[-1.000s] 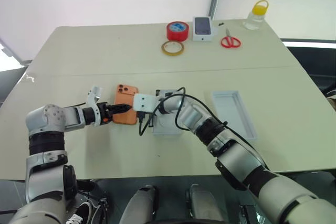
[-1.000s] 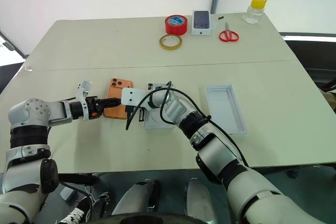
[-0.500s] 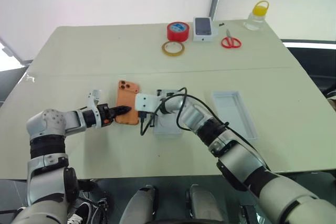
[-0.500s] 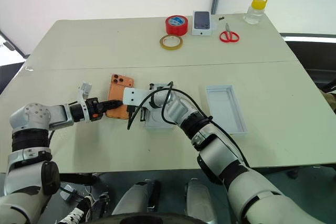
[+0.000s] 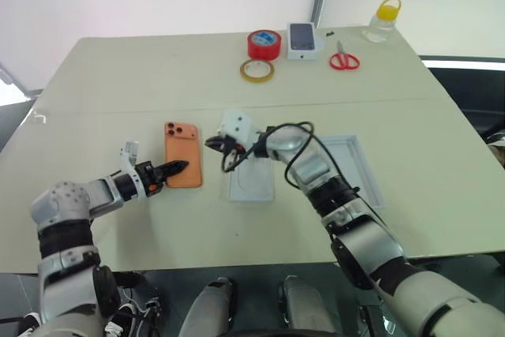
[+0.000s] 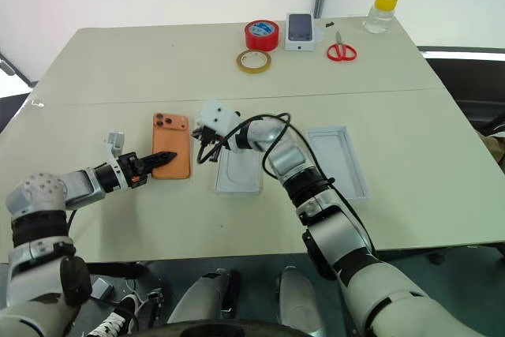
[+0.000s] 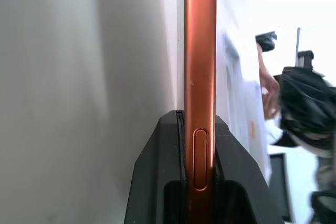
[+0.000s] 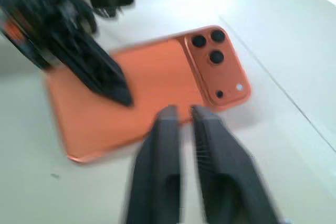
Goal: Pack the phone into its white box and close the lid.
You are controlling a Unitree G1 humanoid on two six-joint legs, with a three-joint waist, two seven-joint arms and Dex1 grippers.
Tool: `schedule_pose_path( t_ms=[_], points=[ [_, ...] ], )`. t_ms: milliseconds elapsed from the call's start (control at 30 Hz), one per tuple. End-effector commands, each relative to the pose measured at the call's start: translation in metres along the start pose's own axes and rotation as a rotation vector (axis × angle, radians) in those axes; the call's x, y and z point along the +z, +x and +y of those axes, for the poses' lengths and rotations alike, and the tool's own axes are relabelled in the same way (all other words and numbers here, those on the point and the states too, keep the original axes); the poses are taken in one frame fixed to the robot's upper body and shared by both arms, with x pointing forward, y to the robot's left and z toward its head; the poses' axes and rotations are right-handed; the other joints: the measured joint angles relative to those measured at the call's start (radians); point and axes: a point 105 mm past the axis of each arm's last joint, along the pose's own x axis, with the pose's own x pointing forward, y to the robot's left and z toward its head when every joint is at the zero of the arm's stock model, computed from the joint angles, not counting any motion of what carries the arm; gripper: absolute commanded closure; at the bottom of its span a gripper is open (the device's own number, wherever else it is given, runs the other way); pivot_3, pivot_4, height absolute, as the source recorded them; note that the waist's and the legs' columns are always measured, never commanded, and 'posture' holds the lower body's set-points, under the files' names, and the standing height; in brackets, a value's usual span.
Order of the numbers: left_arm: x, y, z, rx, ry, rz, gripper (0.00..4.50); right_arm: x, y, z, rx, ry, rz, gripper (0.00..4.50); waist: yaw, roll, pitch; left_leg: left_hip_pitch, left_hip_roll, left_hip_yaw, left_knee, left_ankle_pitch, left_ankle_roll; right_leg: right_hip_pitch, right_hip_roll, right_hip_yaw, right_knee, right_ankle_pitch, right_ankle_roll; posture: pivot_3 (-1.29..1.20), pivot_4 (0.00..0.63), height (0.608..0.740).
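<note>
At the left, the left pincer [image 5: 175,166] was clamped on the long edge of the phone [image 5: 183,165] (the wrist view showed a black finger on each face of it). The phone lay back-up on the counter [image 5: 118,92], or perhaps barely lifted; the view was too poor to say. Just to its right hovered the right pincer [image 8: 181,116], fingers slightly parted and holding nothing. Beneath that arm sat the white box [image 5: 251,185], and farther right the lid [image 5: 353,170], open side up. Even with so deep a grip, the phone could pivot or slip while being carried, and the nearby right pincer might knock it.
</note>
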Motion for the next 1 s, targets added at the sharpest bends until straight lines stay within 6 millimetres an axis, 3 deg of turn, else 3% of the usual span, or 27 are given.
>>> schedule_pose_path(
  t_ms=[33, 67, 233, 333, 400, 533, 767, 867, 1000],
  points=[
    [0.011, -0.004, -0.009, -0.027, 0.077, -0.047, 4.5, 0.022, -0.025, 0.012, 0.081, -0.039, -0.102, 2.11, 0.001, 0.0, 0.0, 0.0, 0.0, 0.0, 0.0, 0.0, 0.001, 0.0, 0.0, 0.0, 0.0, 0.0, 0.0, 0.0, 0.15, 0.74],
    [0.011, -0.004, -0.009, -0.029, 0.086, -0.053, 4.5, 0.02, -0.033, 0.018, 0.107, -0.062, -0.085, 1.67, 0.002, 0.0, 0.0, 0.0, 0.0, 0.0, 0.0, -0.001, 0.001, 0.0, 0.0, 0.0, 0.0, 0.0, 0.0, 0.0, 0.15, 0.74],
    [0.014, 0.002, -0.042, -0.157, 0.09, -0.049, 4.5, -0.008, -0.08, 0.046, 0.207, -0.169, 0.061, 1.67, 0.007, -0.002, 0.001, -0.001, 0.0, 0.0, 0.0, -0.003, 0.005, 0.0, -0.001, -0.001, -0.002, 0.0, 0.0, 0.0, 0.15, 0.74],
    [0.016, 0.005, -0.055, -0.212, 0.067, -0.066, 4.5, -0.02, -0.091, 0.059, 0.237, -0.21, 0.118, 1.67, 0.001, -0.002, 0.002, -0.002, 0.0, 0.0, 0.0, -0.004, 0.007, 0.0, -0.001, -0.001, -0.002, 0.0, 0.0, 0.0, 0.15, 0.74],
    [0.015, 0.007, -0.06, -0.234, 0.057, -0.066, 4.5, -0.025, -0.093, 0.064, 0.241, -0.205, 0.13, 1.67, -0.001, -0.002, 0.002, -0.001, 0.001, 0.0, 0.0, -0.004, 0.006, 0.0, 0.0, 0.0, -0.002, 0.0, 0.0, 0.0, 0.15, 0.74],
    [0.011, 0.016, -0.06, -0.209, 0.073, -0.071, 4.5, -0.053, -0.089, 0.068, 0.216, -0.237, 0.198, 1.67, 0.003, -0.003, 0.002, -0.001, 0.001, 0.0, 0.0, -0.004, 0.006, 0.0, 0.0, 0.0, -0.002, 0.0, 0.0, 0.0, 0.15, 0.74],
    [0.015, 0.015, -0.063, -0.211, 0.055, -0.091, 4.5, -0.06, -0.083, 0.068, 0.185, -0.216, 0.183, 1.67, 0.007, -0.004, 0.003, -0.001, 0.0, 0.0, 0.0, -0.001, 0.002, 0.001, 0.0, -0.001, -0.002, 0.0, 0.0, 0.0, 0.15, 0.74],
    [0.016, 0.016, -0.066, -0.22, 0.055, -0.092, 4.5, -0.061, -0.081, 0.072, 0.196, -0.207, 0.178, 2.51, 0.007, -0.004, 0.003, -0.001, 0.0, 0.0, 0.0, -0.001, 0.002, 0.001, 0.0, -0.001, -0.002, 0.0, 0.0, 0.0, 0.15, 0.74],
    [0.015, 0.017, -0.067, -0.219, 0.05, -0.088, 4.5, -0.06, -0.08, 0.07, 0.187, -0.2, 0.17, 4.44, 0.007, -0.004, 0.003, -0.001, 0.0, 0.0, 0.0, -0.001, 0.002, 0.001, 0.0, -0.001, -0.002, 0.0, 0.0, 0.0, 0.15, 0.74]
  ],
)
